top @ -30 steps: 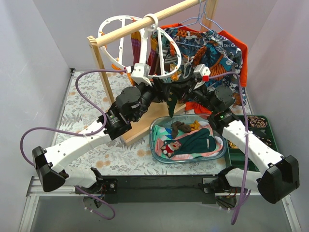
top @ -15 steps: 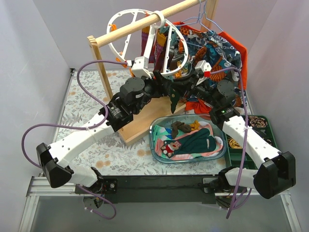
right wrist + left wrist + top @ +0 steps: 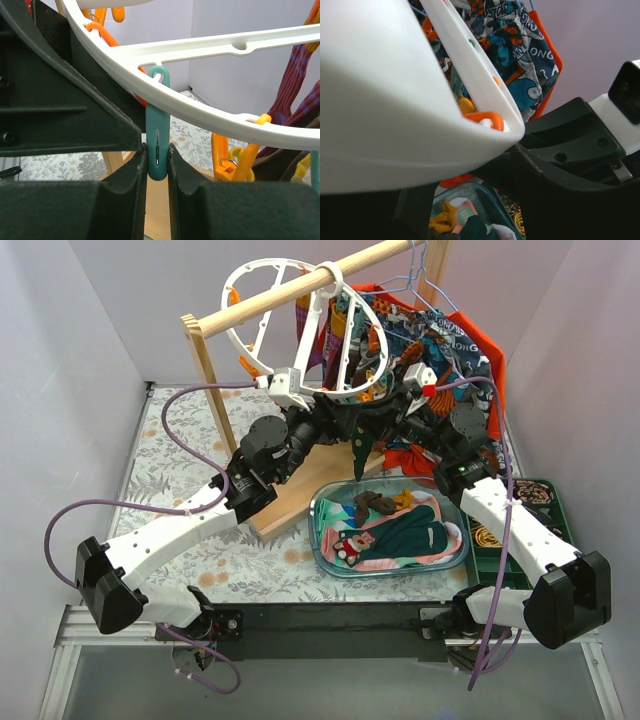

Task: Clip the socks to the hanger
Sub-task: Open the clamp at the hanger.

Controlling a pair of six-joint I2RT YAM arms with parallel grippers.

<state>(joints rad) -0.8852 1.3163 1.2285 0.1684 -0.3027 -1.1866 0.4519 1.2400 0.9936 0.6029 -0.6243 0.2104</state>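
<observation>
Hanging by its hook from the wooden rail (image 3: pixel 380 255), the white ring hanger (image 3: pixel 316 320) sits tilted above the back of the bench (image 3: pixel 130 465), just beside a patterned orange and blue shirt (image 3: pixel 450 340). Both arms reach up to the ring's lower edge, one from each side.

From the right wrist view, the right gripper (image 3: pixel 157 167) has its black jaws drawn narrow and pinched on a teal peg (image 3: pixel 157 145), which hangs upright from a small eye in the hanger's rim. Each finger (image 3: pixel 125 200) presses a flat side of the peg's lower half. Orange pegs (image 3: pixel 223 157) dangle from the same rim further along.

The left gripper (image 3: pixel 283 385) sits against the ring's lower edge, right next to the right gripper. Its wrist view is mostly filled by a blurred white surface very close to the lens, with a strip of the rim and an orange peg beyond it, and those jaws are part open.

A dark green sock (image 3: pixel 359 445) hangs below the ring between the two arms; what holds it is hidden. More socks (image 3: pixel 410 530) lie piled in a clear tub (image 3: pixel 318 525) on the bench, in front of the rail's wooden foot.
</observation>
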